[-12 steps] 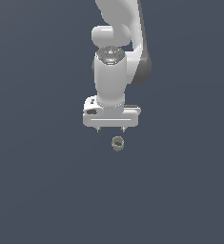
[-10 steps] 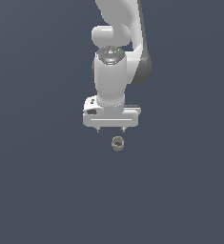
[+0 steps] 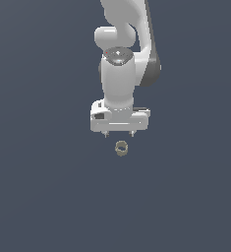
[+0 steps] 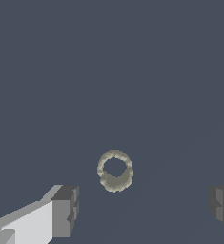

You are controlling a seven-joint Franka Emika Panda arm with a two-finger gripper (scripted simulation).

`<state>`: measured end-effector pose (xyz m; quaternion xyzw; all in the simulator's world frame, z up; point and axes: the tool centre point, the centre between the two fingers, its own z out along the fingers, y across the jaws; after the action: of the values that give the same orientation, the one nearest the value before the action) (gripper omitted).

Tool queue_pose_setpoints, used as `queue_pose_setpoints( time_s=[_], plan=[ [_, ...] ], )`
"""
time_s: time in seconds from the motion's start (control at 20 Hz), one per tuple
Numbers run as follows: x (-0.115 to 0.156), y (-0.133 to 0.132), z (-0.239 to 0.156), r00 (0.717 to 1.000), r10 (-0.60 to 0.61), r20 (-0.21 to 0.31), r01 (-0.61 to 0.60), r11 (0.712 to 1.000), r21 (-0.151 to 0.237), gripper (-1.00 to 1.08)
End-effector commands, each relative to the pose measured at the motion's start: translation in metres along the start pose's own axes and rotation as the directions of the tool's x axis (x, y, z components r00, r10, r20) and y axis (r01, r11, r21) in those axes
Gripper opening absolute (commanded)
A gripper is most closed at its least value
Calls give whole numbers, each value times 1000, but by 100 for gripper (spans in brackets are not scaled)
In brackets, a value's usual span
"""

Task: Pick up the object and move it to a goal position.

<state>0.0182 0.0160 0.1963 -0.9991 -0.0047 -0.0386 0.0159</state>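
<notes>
- Exterior view: the arm (image 3: pixel 122 59) was smooth, glossy white with a dark grey panel along its side, built of rounded segments ending in a blocky hand.
- Exterior view: the gripper (image 3: pixel 119 134) pointed down, only two short dark finger stubs showing under the white housing, set apart from each other.
- Exterior view: the object (image 3: pixel 121 148), a small tan-olive ring with a rough, speckled rim and an open centre, lay on the floor (image 3: pixel 43 187) just below the finger stubs, not touching them.
- Exterior view: the floor was a flat, matte slate-blue plane with no visible edge; open room lay all round the ring.
- Wrist view: the object (image 4: pixel 115 170) appeared as a short hollow cylinder, its wall grainy and uneven, its bore showing the floor (image 4: pixel 108 62) through it.
- Wrist view: two boxy grey fingertips (image 4: pixel 66 210) stood wide apart, jaws spread well beyond the ring's width, holding nothing; the ring sat between their lines, ahead of them.
- Wrist view: bare floor lay on every side of the ring.
</notes>
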Motion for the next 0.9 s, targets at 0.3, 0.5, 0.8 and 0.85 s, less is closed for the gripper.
queue_pose_setpoints(
  time_s=[0.3, 0.5, 0.8, 0.85],
  plan=[
    [-3, -2, 11, 999, -33, 8, 33, 999, -3, 100],
    [-9, -4, 31, 995, -92, 24, 93, 996, -9, 100],
    [-24, -11, 74, 973, -222, 59, 223, 975, -12, 100],
    [-27, -12, 80, 969, -240, 63, 242, 970, -11, 100]
  ],
)
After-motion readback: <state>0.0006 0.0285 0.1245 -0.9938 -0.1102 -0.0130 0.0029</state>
